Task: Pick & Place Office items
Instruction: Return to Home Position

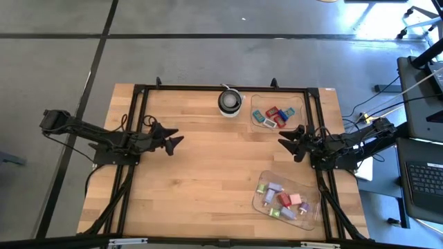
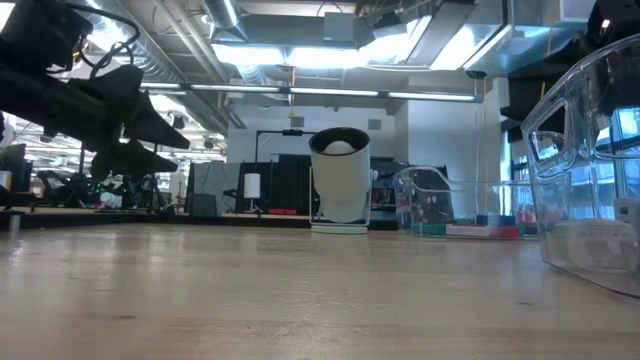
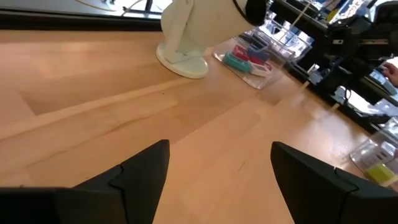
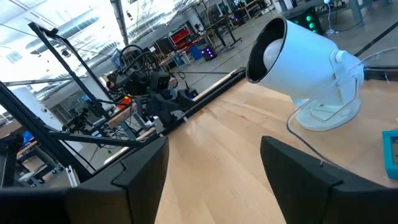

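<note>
Here, small coloured blocky office items (image 1: 272, 113) lie in a far clear plastic tray (image 1: 302, 105) and a near clear plastic tray (image 1: 313, 216), both on the right. They are probably light, stiff and slick, so pinch across flat sides. The left gripper (image 1: 174, 137) hovers left of centre and the right gripper (image 1: 285, 142) between the trays, both wide open and empty.

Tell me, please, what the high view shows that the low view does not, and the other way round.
Only the high view shows the lilac, pink and red pieces lying in the clear tray farther from the white-and-black round object. Only the low view shows the room behind the table, with its ceiling lights. Both show the open left hand, the round object and that tray.
</note>
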